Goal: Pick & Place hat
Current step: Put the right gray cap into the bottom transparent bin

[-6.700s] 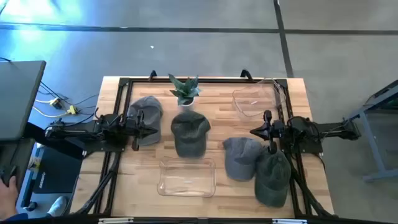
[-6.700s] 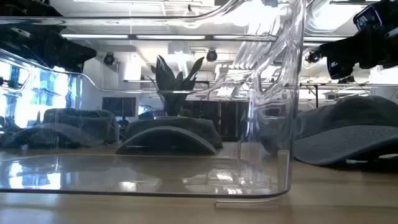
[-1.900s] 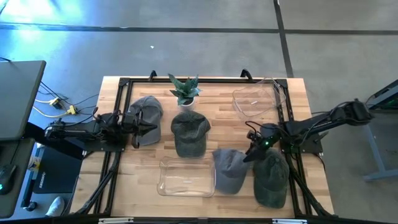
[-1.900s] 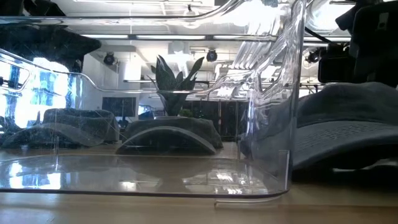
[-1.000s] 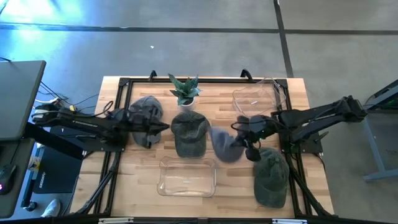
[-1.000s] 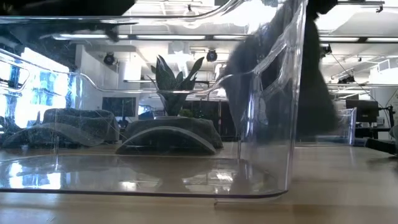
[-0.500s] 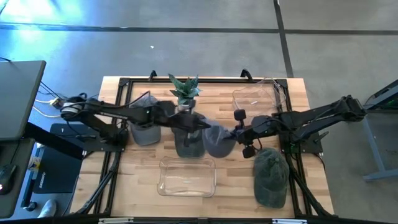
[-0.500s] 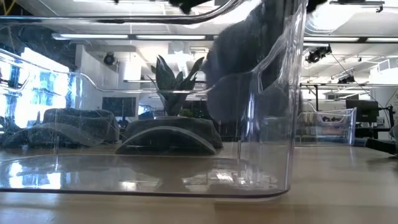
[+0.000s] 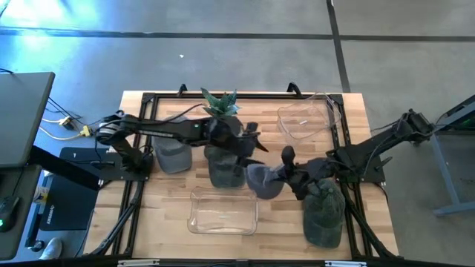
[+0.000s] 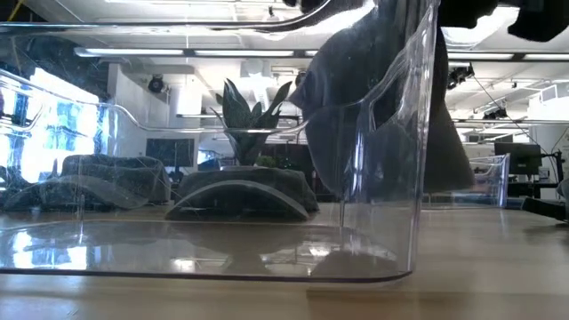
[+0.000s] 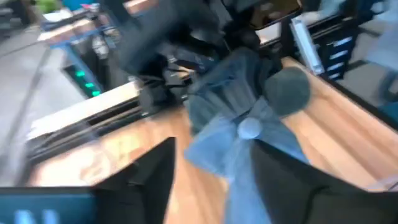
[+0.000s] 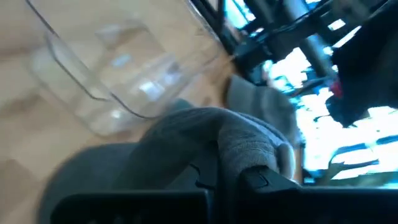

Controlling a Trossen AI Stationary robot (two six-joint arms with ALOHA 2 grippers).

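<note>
**Hanging between two pincers: one grey hat, mid-desk**

Listing runs from the left side of the desk [image 9: 349, 119] to the right, as seen from above.

1. Grey cap [image 9: 172, 157], lying flat on the desk behind the left pincer, beside the left arm's base.
2. Potted plant [image 9: 220, 106], upright, just behind the left pincer, toward the far edge.
3. Dark cap [image 9: 225, 169], flat on the desk, directly under the left arm's forward end.
4. Left pincer [image 9: 251, 144], reaching in toward the middle of the desk; its fingers [image 11: 152, 177] stand spread apart, with the hat just ahead of them. Whether they touch it cannot be told.
5. Clear bin [image 9: 223, 211], on the near part of the desk, below and in front of both pincers.
6. Grey hat [image 9: 265, 180], the task's item: lifted off the desk, hanging between the two pincers, just off the right pincer's tip and above the far right corner of the clear bin. In the low view it hangs [image 10: 382, 107] behind the bin's wall.
7. Right pincer [image 9: 288, 173], pressed together on the hat's fabric, which bunches over its fingers [image 12: 258, 180].
8. Second clear bin [image 9: 304, 122], behind the right pincer, near the far edge.
9. Green cap [image 9: 323, 213], flat on the desk, just beside and under the right pincer's wrist.
</note>
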